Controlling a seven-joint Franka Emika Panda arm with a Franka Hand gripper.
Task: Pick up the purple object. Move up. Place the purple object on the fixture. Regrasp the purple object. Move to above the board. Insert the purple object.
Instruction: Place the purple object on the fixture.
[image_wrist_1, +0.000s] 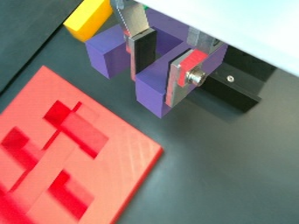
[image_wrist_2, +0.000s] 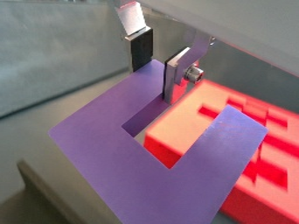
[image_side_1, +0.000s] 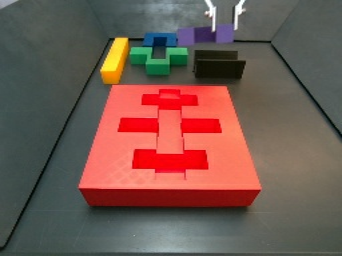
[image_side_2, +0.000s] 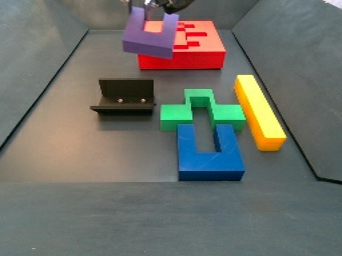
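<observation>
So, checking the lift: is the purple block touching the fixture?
Apart. In a side view the purple block, held in the gripper, hangs well above the fixture.

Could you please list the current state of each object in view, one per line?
End effector: shut on the purple object, raised near the board.
Purple object: held in the air, clear of the floor.
Fixture: empty, standing on the floor.
Board: flat on the floor, recesses unfilled.
Green block: lying flat.
Blue block: lying flat, against the green block.
Yellow bar: lying flat.
</observation>
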